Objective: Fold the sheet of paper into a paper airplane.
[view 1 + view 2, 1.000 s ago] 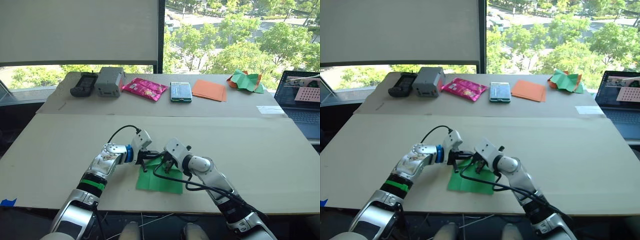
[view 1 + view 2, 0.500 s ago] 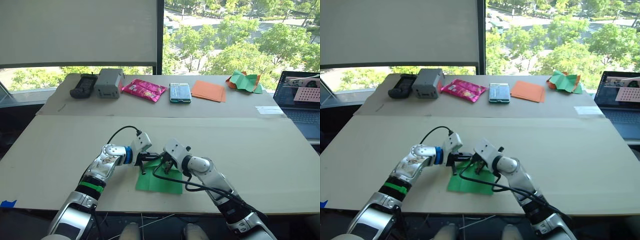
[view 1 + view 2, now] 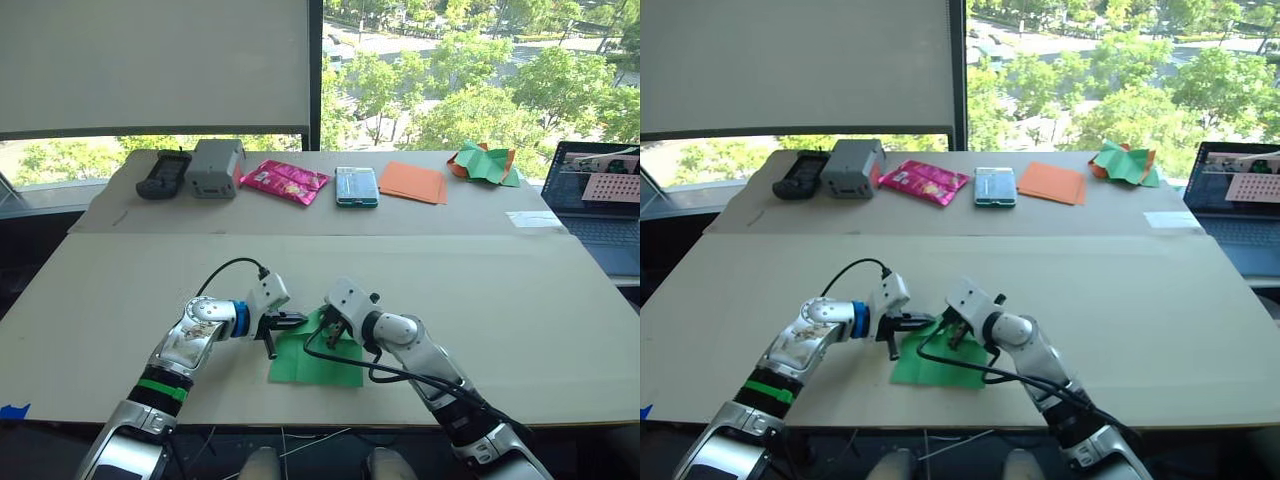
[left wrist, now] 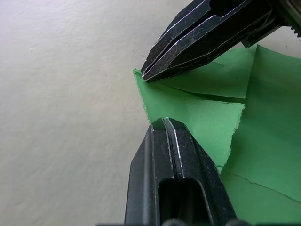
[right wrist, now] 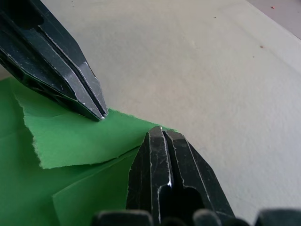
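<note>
We have the sheet of paper (image 3: 318, 356) lying on the near part of the worktop (image 3: 520, 300), between our two arms, with both far corners folded in as two flaps. Our left pincer (image 3: 281, 322) and right pincer (image 3: 331, 327) both sit at that far edge with their fingers pressed together, tips on or at the paper's rim; whether either actually has paper nipped between its fingers we cannot tell.

The main risk, as we judge it, is tearing: one flap's inner edge already looks ragged in the wrist views, and if the two pincers draw apart or drag sideways while pressing down, the thin paper could rip further or slide on the smooth worktop. A skewed crease is the other danger, since that flap's edge runs off-line from the sheet's side.

The sheet's long axis runs roughly left to right, slightly angled, and its folded point faces the far side, at the right pincer's tips.
</note>
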Robot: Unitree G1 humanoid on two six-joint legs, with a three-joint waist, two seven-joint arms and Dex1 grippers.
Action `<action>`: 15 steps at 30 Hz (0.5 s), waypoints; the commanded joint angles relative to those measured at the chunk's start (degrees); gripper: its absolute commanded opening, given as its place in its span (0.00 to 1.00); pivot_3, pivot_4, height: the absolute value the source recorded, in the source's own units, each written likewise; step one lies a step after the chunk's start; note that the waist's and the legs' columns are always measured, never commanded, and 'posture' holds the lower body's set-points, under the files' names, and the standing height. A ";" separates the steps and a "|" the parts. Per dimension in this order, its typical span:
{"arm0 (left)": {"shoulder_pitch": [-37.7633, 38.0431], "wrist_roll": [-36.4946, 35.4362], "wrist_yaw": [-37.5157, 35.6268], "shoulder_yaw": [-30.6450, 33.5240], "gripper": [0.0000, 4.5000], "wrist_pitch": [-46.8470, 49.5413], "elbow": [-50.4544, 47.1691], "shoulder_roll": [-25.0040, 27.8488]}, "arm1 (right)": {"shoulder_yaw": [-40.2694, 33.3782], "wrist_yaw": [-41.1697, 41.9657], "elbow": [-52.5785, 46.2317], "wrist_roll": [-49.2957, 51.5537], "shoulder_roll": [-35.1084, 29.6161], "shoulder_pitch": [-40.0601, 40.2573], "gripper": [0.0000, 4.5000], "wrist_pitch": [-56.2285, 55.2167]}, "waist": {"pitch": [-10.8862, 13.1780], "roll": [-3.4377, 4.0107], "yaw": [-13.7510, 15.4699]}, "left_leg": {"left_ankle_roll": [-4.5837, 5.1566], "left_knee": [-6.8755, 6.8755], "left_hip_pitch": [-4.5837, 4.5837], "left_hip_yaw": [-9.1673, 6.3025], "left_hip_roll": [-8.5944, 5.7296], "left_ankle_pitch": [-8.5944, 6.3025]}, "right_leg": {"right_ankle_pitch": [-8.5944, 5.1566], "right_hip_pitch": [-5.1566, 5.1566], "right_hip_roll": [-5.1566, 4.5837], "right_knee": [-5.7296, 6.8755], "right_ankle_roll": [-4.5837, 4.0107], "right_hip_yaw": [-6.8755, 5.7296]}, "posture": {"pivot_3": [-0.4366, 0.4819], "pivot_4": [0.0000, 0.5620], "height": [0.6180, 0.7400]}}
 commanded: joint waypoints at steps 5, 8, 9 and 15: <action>5.09 1.40 0.15 -0.96 0.00 4.66 1.21 3.17 | 0.70 0.61 1.35 -0.50 -0.33 -0.23 0.00 0.76 | -0.02 0.02 -0.07 | 0.00 -0.01 0.00 0.00 0.01 0.00 | -0.01 -0.02 0.00 0.00 -0.01 0.00 | 0.48 0.27 0.72; 6.11 1.21 -0.02 -0.72 0.00 4.89 0.48 4.00 | 0.80 0.67 1.34 -0.51 -0.32 -0.38 0.00 0.82 | -0.02 0.03 -0.15 | -0.01 -0.01 0.01 0.00 0.01 -0.01 | -0.01 -0.03 0.00 0.00 -0.02 0.00 | 0.48 0.27 0.72; 6.48 1.17 -0.10 -0.70 0.00 4.91 0.23 4.30 | 0.81 0.71 1.31 -0.48 -0.35 -0.41 0.00 0.82 | -0.02 0.04 -0.23 | -0.01 -0.02 0.01 0.00 0.01 -0.01 | -0.01 -0.04 -0.01 0.00 -0.02 0.00 | 0.48 0.27 0.72; 8.17 1.02 -0.29 -0.60 0.00 4.80 -0.89 5.82 | 0.88 0.98 1.32 -0.52 -0.60 -0.55 0.00 0.83 | -0.03 0.04 -0.65 | 0.00 -0.05 0.01 0.00 0.02 -0.02 | -0.03 -0.05 -0.01 -0.01 -0.04 0.00 | 0.48 0.27 0.72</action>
